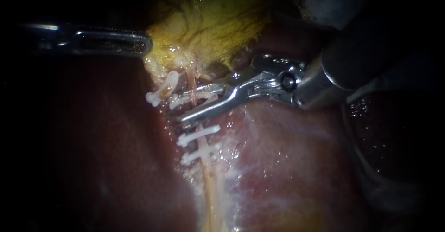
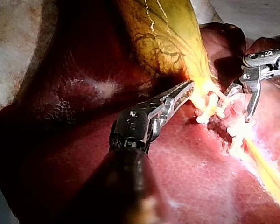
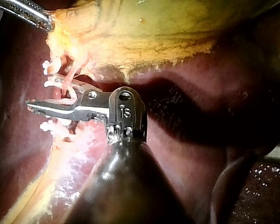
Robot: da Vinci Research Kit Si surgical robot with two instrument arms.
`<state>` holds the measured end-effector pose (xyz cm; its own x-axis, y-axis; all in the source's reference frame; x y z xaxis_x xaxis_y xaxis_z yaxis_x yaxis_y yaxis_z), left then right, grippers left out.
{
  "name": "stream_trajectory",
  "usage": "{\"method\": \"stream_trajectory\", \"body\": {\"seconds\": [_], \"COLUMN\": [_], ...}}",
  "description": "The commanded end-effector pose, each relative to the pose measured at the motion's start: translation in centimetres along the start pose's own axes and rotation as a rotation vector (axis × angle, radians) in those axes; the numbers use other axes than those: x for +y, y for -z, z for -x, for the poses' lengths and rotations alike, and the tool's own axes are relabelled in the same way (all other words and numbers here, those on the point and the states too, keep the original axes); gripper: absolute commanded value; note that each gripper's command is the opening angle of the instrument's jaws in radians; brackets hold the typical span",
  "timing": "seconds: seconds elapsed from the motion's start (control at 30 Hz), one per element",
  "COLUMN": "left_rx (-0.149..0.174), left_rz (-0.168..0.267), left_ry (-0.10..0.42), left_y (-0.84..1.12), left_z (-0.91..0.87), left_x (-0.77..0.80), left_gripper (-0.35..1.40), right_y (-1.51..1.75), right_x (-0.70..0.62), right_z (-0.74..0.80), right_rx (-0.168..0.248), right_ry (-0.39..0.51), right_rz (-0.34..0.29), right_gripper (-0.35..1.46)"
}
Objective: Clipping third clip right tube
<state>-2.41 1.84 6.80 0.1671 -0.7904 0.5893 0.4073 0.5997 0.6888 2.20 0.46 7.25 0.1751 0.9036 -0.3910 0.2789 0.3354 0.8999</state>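
The yellow gallbladder lies on the red liver. From its neck a thin pale right tube runs down, crossed by two white clips. A third white clip crosses the same tube higher up, alongside the upper jaw of my right instrument. Its jaws stand open, one on each side of the tube. In the right wrist view the tube passes between these jaws. A short left tube carries another clip. My left instrument is shut on the gallbladder's edge.
The right instrument's thick dark shaft fills the upper right. A darker liver lobe lies below it. Pale frayed tissue flanks the tube.
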Motion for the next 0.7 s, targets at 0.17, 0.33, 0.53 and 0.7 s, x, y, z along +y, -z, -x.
{"method": "stream_trajectory", "body": {"seconds": [0.17,0.33,0.53,0.7], "left_rx": [0.000,0.000,0.000,0.000], "left_rz": [0.000,0.000,0.000,0.000], "left_ry": [0.000,0.000,0.000,0.000], "left_y": [0.00,0.00,0.00,0.00], "left_z": [0.00,0.00,0.00,0.00], "left_x": [0.00,0.00,0.00,0.00], "left_gripper": [-0.35,-0.35,-0.35,-0.35], "right_y": [0.01,0.01,0.03,0.07], "right_x": [-0.02,-0.01,0.00,0.03], "right_z": [-0.08,-0.09,-0.10,-0.11], "right_rx": [0.013,0.018,0.031,0.032], "right_ry": [-0.005,-0.023,-0.030,-0.071], "right_rz": [0.012,0.021,0.033,0.047], "right_gripper": [0.36,0.18,-0.19,-0.35]}}
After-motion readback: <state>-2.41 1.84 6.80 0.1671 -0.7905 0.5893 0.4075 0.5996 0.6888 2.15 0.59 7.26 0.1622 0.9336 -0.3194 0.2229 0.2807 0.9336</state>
